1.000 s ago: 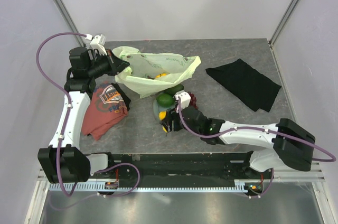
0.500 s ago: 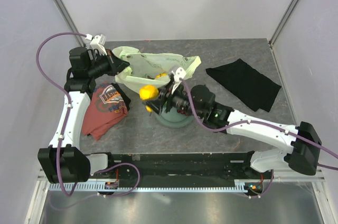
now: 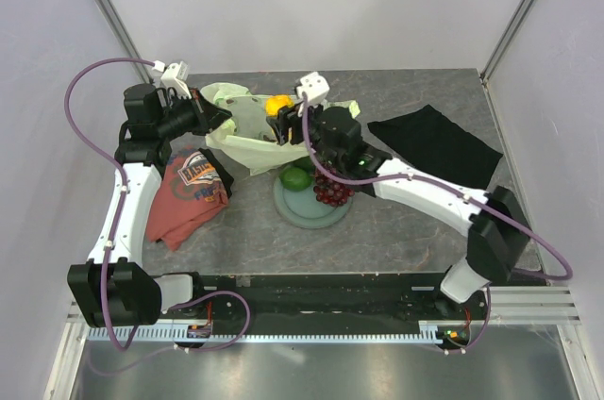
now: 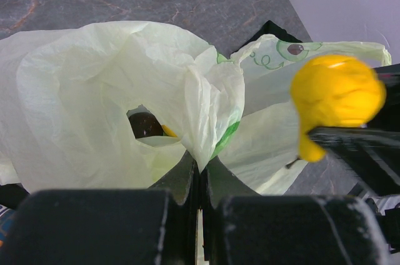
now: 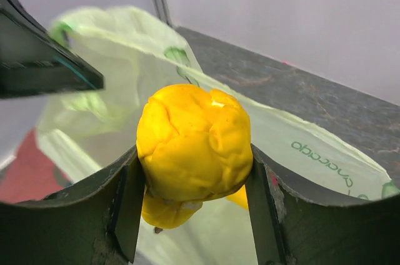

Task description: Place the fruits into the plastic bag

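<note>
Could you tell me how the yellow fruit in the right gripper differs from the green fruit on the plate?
The yellow fruit is clamped in the right gripper over the plastic bag, while the green fruit lies free on the plate. The yellow fruit looks round and wrinkled; the green fruit looks smoother, with a sheen. Both are small toy-like fruits, and neither is inside the plastic bag.

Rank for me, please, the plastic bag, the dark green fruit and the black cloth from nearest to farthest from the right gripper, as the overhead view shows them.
From the right gripper:
1. plastic bag, just below it, at the back left.
2. dark green fruit, on the plate, toward its back edge.
3. black cloth, well off to the right.
</note>
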